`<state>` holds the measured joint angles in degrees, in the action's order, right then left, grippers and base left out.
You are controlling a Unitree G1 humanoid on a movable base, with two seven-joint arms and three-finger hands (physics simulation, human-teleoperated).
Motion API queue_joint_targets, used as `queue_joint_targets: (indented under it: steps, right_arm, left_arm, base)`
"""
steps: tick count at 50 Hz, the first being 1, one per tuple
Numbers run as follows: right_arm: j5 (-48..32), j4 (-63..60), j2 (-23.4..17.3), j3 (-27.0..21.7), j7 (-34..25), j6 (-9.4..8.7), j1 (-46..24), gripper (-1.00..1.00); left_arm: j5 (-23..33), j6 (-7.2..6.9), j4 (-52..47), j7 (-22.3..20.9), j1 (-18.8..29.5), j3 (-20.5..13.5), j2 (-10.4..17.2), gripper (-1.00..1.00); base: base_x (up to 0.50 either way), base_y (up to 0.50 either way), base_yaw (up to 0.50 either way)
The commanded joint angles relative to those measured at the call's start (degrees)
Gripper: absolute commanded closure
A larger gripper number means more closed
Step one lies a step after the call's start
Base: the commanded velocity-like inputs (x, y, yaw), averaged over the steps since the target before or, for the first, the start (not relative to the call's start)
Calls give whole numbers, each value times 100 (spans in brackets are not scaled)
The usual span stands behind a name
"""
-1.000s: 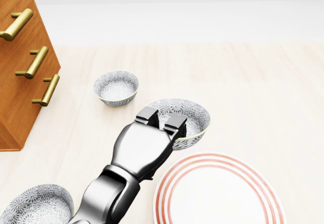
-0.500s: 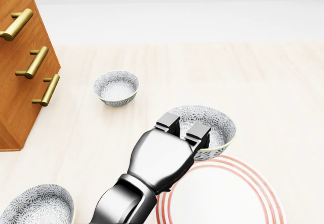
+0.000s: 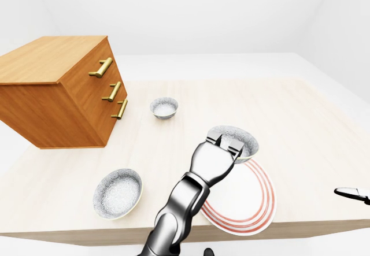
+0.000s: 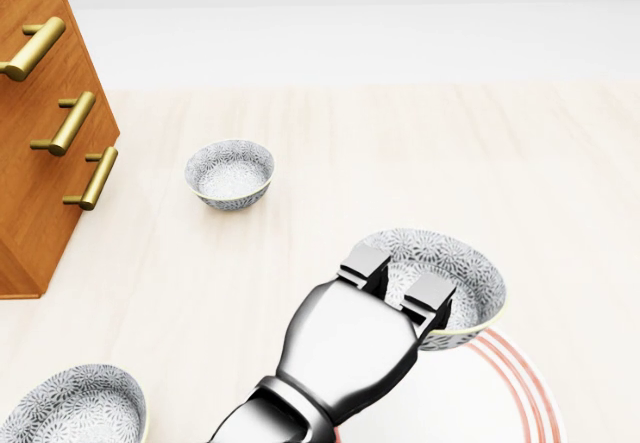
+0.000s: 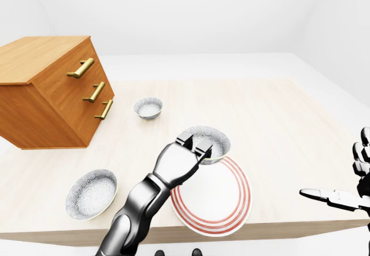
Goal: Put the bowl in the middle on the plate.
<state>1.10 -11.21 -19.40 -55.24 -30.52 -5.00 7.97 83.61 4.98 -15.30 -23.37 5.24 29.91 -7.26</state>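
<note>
Bright, even, diffuse light washes the pale worktop and leaves the white walls nearly blank. Shadows are faint and soft-edged; the wooden chest shows a darker side face beneath a lit top. Broad white highlights and dark reflections streak the polished left hand. The bowl in its fingers reads crisp: no blur, grain or bent edges.

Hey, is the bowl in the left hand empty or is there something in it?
Empty. The bowl shows only its bare patterned inside in the head view, and the left hand grips its rim.
</note>
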Motion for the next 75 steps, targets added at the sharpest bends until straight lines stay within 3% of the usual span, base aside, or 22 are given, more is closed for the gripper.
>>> queue_joint_targets:
  steps: [1,10,12,40,63,75]
  right_arm:
    - [-6,18,-2,7,6,0,2,-100]
    - [-22,30,-8,7,-5,0,0,-100]
    - [-11,25,7,15,-6,0,2,-100]
    - [-26,16,9,7,-17,0,5,-100]
    - [-20,2,-2,24,-2,0,1,-100]
    - [-19,-48,0,-6,-29,0,1,-100]
  left_arm:
    - [199,2,-226,34,-191,310,-20,100]
    - [284,2,-74,404,-424,505,109,100]
    - [350,2,-40,620,-667,682,245,100]
    - [123,2,-180,219,-632,804,262,100]
    - [-94,2,-393,-524,-599,738,246,100]
    - [-34,2,-263,-452,-643,694,314,100]
  base:
    - [0,0,0]
    - [0,0,0]
    - [0,0,0]
    - [0,0,0]
    - [0,0,0]
    - [0,0,0]
